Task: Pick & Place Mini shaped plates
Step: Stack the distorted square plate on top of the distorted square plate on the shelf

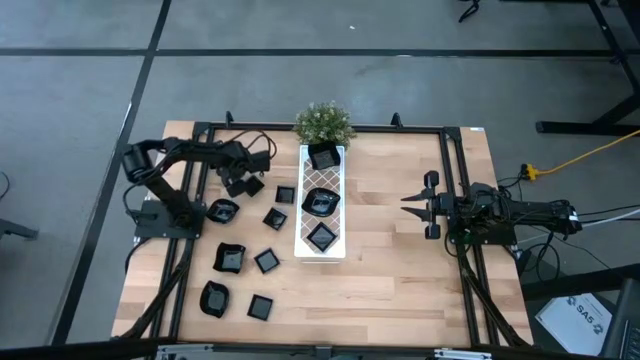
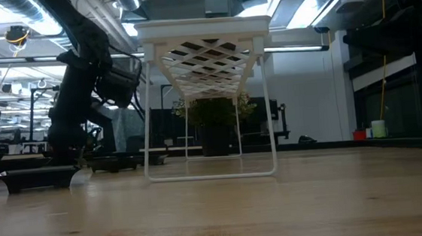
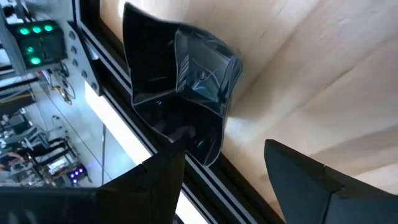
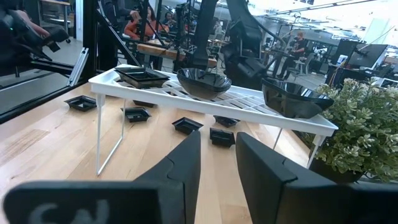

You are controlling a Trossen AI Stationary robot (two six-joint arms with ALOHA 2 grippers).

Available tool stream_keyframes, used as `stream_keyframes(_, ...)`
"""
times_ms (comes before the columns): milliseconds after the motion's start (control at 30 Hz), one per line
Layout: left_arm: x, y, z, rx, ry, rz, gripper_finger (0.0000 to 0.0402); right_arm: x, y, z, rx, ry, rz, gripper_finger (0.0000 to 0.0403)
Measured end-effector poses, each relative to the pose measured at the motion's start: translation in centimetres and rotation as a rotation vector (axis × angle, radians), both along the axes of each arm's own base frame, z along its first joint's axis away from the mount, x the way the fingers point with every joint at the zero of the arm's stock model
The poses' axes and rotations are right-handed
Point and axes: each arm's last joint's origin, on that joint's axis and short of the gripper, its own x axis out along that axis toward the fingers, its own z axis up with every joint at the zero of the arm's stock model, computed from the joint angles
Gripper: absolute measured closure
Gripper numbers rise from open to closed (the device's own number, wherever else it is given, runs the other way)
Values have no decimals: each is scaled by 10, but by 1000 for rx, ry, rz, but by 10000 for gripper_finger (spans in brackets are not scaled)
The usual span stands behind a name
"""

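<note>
Tray at table centre, plates on it and to its left

Three mini shaped plates sit in a row on the raised tray, with the potted plant at its far end — the other plates lie scattered on the table left of the tray. The left gripper hangs over the far-left plates — the right gripper waits well right of the tray.

Floor sheet: a white paper is lying on the floor past the table's near right corner, showing "SA5" in dark letters.
Right gripper housing: pale letters are showing on it, cropped, not readable.
Elsewhere: nothing readable is showing.
</note>
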Motion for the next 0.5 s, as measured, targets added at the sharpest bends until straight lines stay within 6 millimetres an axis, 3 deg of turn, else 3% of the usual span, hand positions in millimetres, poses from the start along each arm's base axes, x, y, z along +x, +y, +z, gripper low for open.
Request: stream_keyframes(500,-2,14,-6,-26,-20,-1,266,0,0,0,0,0,0,301)
